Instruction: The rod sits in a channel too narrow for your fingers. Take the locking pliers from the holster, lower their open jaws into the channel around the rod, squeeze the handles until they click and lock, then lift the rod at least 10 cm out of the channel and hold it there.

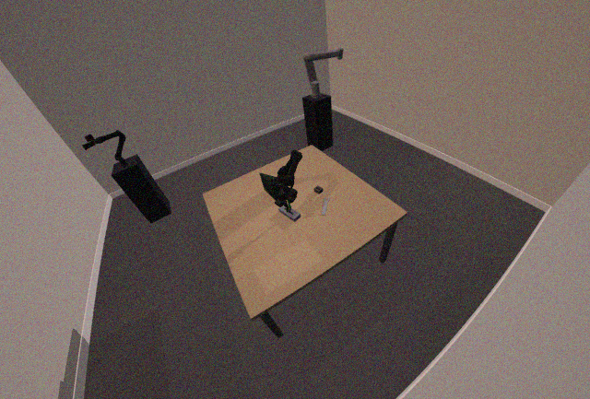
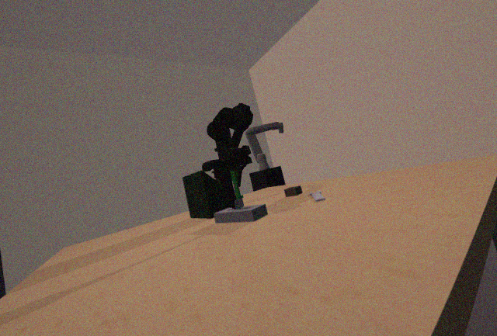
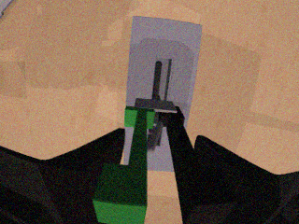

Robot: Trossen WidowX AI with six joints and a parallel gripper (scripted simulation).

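Observation:
The grey block [image 1: 295,217] [image 2: 256,213] [image 3: 145,30] stands on the table, with a narrow channel along its top. A dark bar, apparently the rod [image 3: 157,79], shows along the channel in the wrist view. My gripper [image 2: 237,175] [image 3: 161,138] is above the block, shut on the handles of the locking pliers. The pliers [image 2: 235,183] [image 3: 138,147] point down, with one green handle and one black handle, a gap between them. Their lower end reaches the block's top at the channel. The jaws are mostly hidden under a dark crosspiece, so their hold on the rod cannot be told.
A small dark block [image 1: 318,189] [image 2: 293,191] and a pale flat strip [image 1: 324,206] [image 2: 318,196] lie to one side on the table [image 1: 304,252] [image 2: 280,276]. A dark green box [image 1: 269,183] [image 2: 198,198] stands close behind the gripper. Two other arms stand on pedestals beyond the table.

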